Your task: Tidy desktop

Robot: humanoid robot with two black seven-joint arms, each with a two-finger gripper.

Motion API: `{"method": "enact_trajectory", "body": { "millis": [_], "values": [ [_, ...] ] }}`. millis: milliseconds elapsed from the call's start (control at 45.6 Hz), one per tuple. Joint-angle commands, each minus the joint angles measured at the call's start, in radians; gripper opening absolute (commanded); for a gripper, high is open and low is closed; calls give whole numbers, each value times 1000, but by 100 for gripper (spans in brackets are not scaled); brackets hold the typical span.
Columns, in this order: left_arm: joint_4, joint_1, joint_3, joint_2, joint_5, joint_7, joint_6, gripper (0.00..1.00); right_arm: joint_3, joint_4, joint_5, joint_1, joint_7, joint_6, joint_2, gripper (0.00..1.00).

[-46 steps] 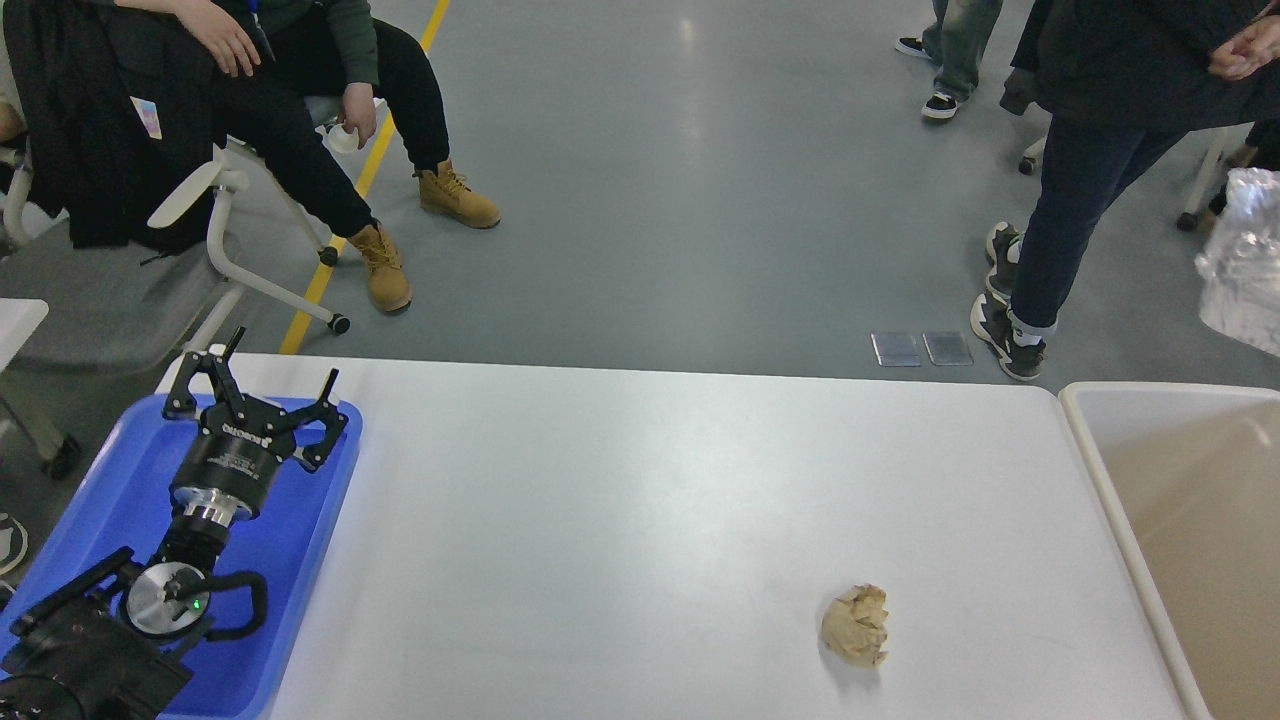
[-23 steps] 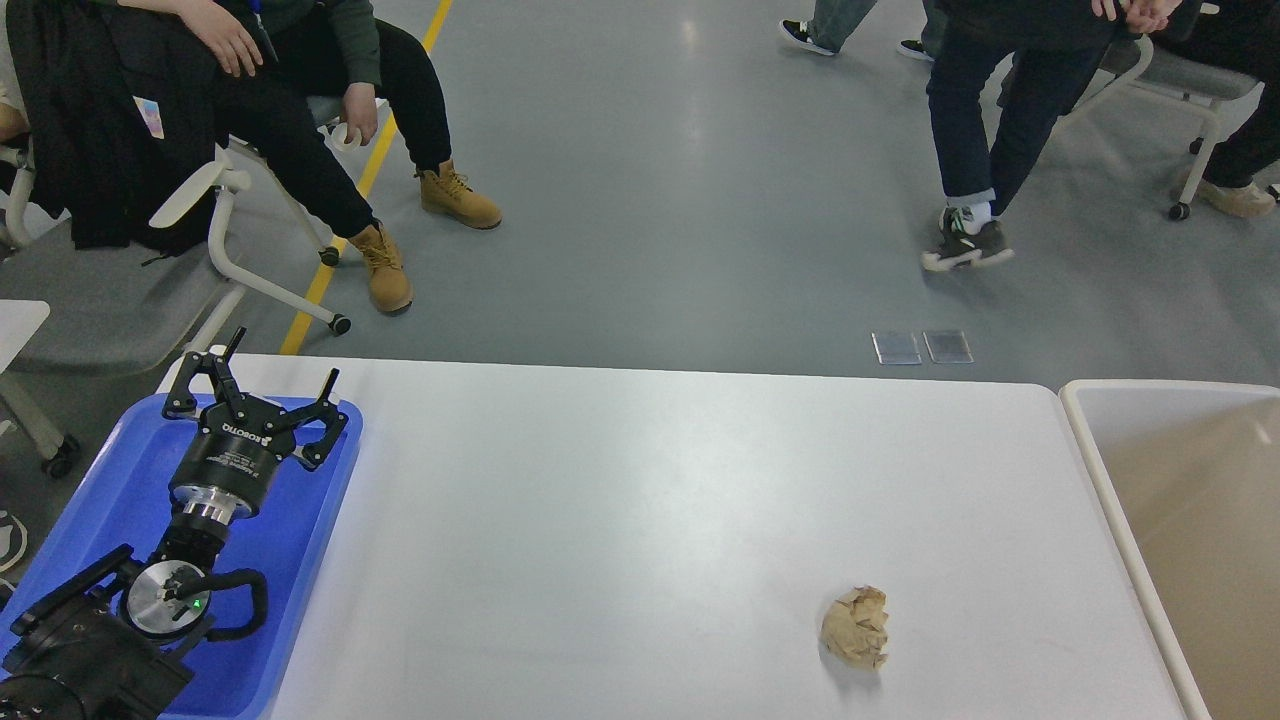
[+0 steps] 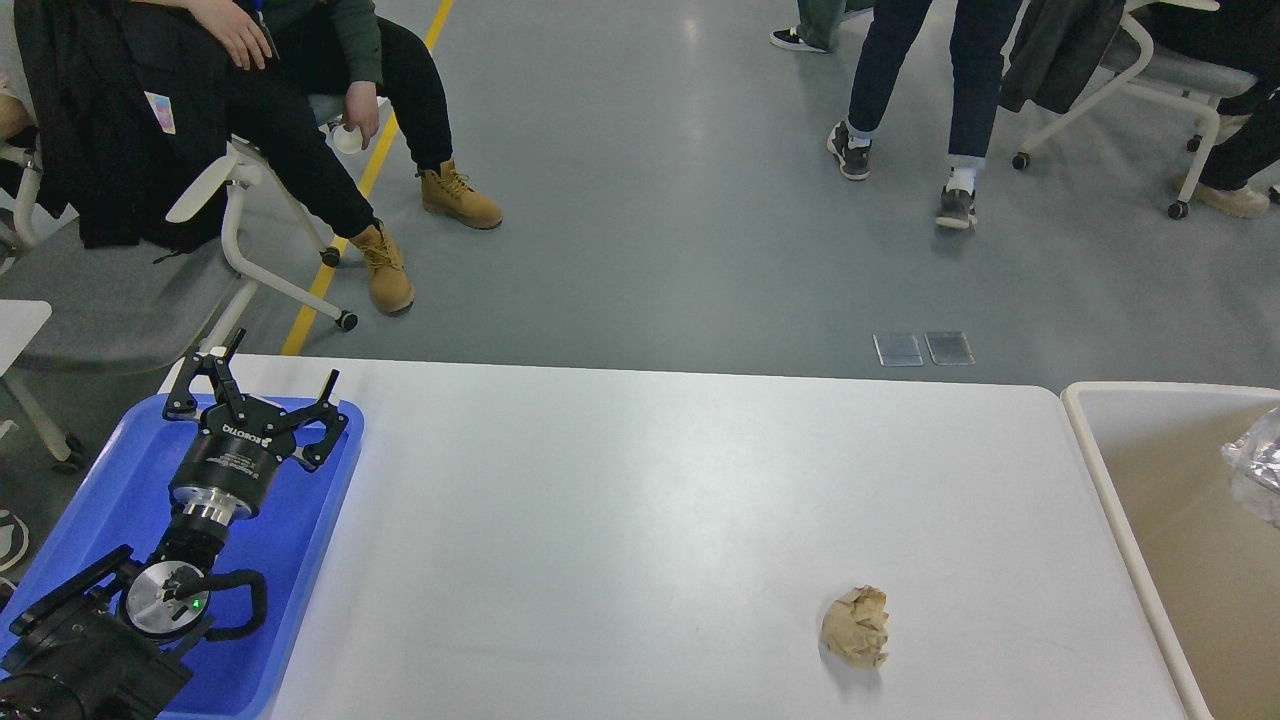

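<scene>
The white desktop fills the middle of the head view. A crumpled tan paper ball lies on it near the front right. My left gripper is open and empty, held over the far end of the blue tray at the desktop's left side, far from the paper ball. My right gripper is out of view.
A beige cream-rimmed bin stands at the desktop's right end, with a clear crinkled plastic bag showing at its right edge. People and wheeled chairs are on the grey floor beyond the far edge.
My left arm has not moved. A person on the floor walked away to the back. A clear plastic bag is back in view over the bin at the right edge.
</scene>
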Motion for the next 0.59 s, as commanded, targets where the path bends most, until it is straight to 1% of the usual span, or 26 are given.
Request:
{"method": "enact_trajectory", "body": {
  "millis": [0,131,570],
  "values": [
    [0,0,0,-1,0,0,0,99,104,-158,0,-159,0,-4,143,0],
    [0,0,0,-1,0,0,0,99,125,-181,0,-199,0,-21,175,0],
    [0,0,0,-1,0,0,0,99,145,-180,0,-214,-3,-55,180,0]
  ]
}}
